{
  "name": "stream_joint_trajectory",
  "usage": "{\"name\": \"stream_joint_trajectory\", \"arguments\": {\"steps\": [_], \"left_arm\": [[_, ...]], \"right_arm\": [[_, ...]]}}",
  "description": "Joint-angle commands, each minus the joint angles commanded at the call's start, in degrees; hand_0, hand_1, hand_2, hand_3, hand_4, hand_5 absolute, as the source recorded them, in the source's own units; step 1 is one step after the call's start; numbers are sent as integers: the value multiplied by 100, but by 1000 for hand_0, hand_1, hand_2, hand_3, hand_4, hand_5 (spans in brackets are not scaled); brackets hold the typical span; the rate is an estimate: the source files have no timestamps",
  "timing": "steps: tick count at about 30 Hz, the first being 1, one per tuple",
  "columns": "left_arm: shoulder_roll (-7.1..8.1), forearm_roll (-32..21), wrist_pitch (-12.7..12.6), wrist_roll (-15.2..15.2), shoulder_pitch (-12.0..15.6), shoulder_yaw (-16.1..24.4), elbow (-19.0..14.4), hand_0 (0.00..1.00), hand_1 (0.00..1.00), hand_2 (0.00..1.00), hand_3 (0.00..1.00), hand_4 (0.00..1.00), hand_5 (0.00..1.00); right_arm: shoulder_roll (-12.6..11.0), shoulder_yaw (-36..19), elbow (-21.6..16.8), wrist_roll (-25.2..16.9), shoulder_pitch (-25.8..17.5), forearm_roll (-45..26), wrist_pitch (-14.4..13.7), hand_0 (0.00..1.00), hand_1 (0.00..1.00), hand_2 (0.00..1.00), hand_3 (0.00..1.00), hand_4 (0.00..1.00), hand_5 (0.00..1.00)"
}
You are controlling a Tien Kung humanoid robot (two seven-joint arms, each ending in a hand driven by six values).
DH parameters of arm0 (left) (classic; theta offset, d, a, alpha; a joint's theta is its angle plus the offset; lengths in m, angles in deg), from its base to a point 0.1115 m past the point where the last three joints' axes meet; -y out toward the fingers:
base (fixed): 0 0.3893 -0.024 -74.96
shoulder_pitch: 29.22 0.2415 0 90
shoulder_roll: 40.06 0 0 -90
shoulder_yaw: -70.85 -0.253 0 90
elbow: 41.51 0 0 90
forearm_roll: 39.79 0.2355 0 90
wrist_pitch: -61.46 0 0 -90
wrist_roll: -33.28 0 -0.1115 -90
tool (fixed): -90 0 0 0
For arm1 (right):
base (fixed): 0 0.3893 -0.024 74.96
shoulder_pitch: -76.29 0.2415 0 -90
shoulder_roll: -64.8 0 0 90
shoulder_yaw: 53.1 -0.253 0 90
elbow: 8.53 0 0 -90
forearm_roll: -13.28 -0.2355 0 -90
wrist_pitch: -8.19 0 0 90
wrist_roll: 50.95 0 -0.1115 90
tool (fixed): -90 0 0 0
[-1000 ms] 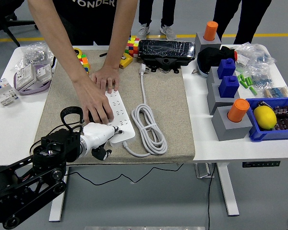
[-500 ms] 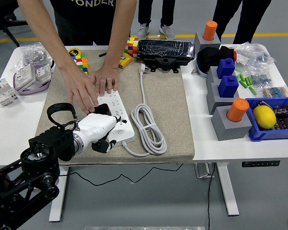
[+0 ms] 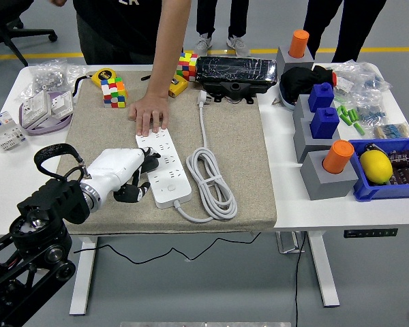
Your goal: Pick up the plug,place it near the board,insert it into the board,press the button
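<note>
Board (image 3: pixel 163 167) lies lengthwise, cord end nearest.

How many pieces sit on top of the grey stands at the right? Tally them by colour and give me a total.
Orange cylinders: 2
Blue blocks: 2
Total: 4

1. A robotics lab or workshop: a white height-adjustable surface (image 3: pixel 27 197) stands on a grey floor with a yellow line (image 3: pixel 259 52).
2. A blue parts bin (image 3: pixel 388 187), bags of small components (image 3: pixel 378 122) and electrical sockets (image 3: pixel 44 105) crowd the surface.
3. People's legs (image 3: pixel 221 24) stand behind, beside an office chair (image 3: pixel 13 27).
</note>
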Motion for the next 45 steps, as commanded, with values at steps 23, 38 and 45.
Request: {"name": "stream_joint_trajectory", "arguments": {"steps": [23,38,45], "left_arm": [[9,0,181,80,-98,-69,0,461,516,540,950,867,183],[-57,21,615,-169,-229,-366,0,196,79,168,877,531,2],[-65,-26,619,-269,-281,-445,172,184,48,138,866,383,2]], "right_arm": [[-34,18,0,-9,31,-29,19,803,746,735,778,998,998],[-17,51,0,-17,9,-50,15,803,746,736,779,998,998],[-6,44,0,-1,-13,-36,14,803,745,736,778,998,998]]}}
